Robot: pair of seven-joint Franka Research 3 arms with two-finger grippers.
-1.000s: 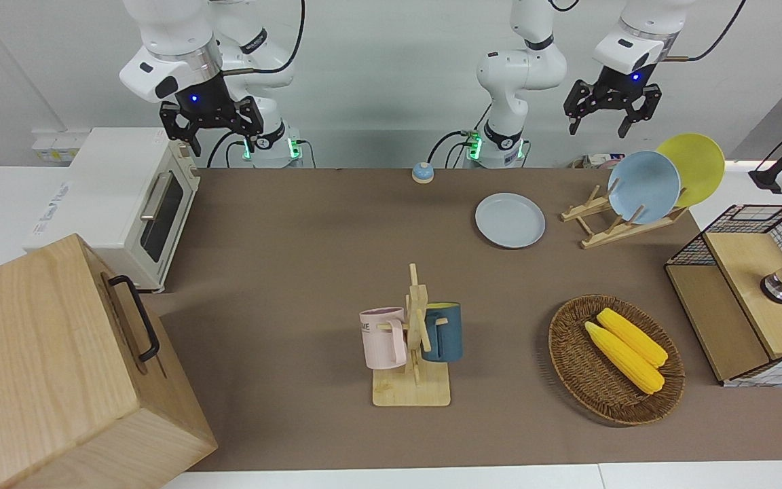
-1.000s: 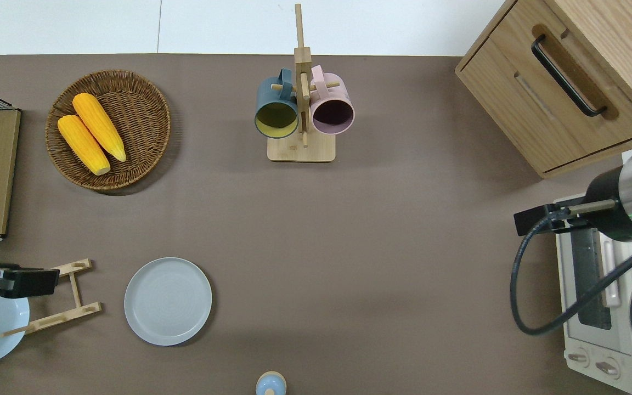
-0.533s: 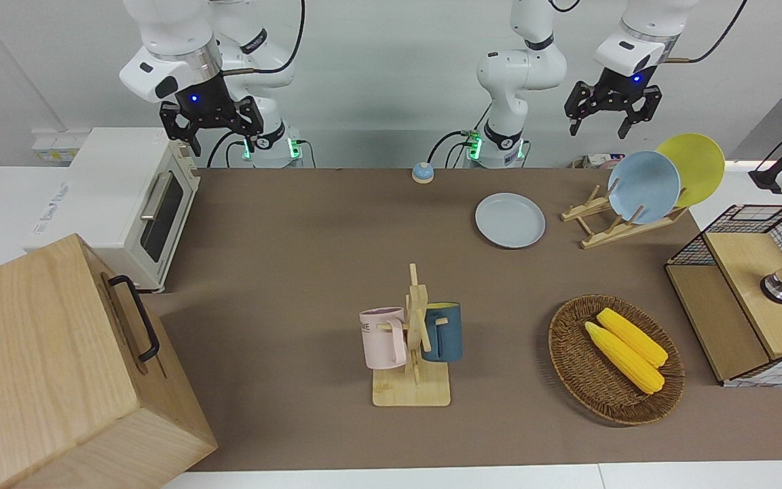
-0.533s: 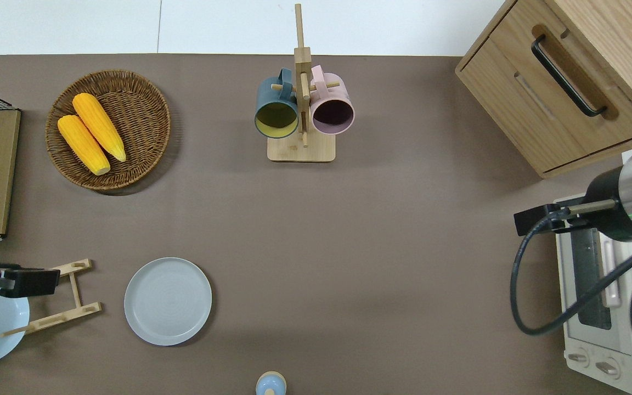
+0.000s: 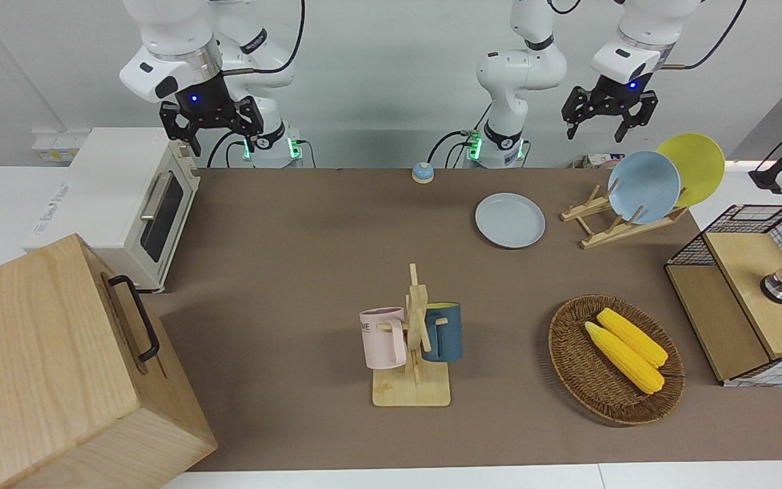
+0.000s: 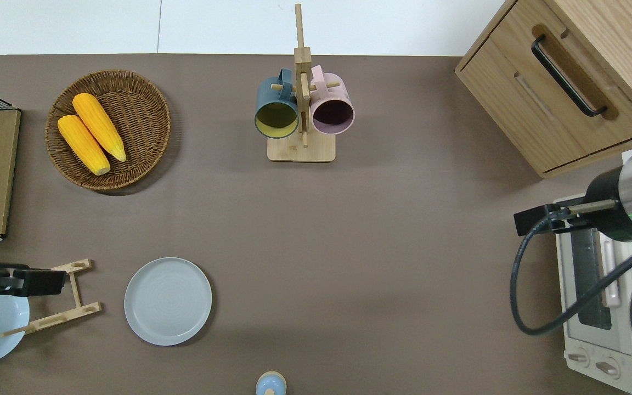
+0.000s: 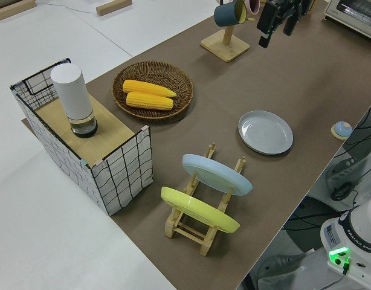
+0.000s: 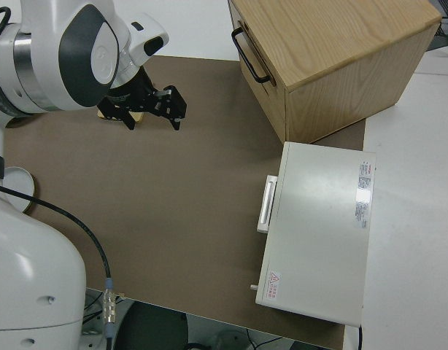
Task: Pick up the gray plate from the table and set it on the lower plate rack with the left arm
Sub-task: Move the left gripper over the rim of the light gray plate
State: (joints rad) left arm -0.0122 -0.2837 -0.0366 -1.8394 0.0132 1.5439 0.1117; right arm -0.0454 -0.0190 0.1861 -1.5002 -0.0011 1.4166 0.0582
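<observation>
Brown table [image 5: 296, 272]: gray plate [image 5: 510, 220] flat, round (shallow rim); left tool [image 5: 602, 119] spread, empty.

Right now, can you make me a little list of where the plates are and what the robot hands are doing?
gray plate: flat on the table, beside the rack
lower plate rack: holds sky-blue plate and yellow plate, both leaning
left gripper: open, empty, over the rack
right arm: parked
task: gray plate not yet picked up

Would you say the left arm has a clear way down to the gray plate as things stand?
Probably yes. The gray plate lies flat and uncovered on the table, apart from the lower plate rack. The open left gripper hangs over that rack.
</observation>
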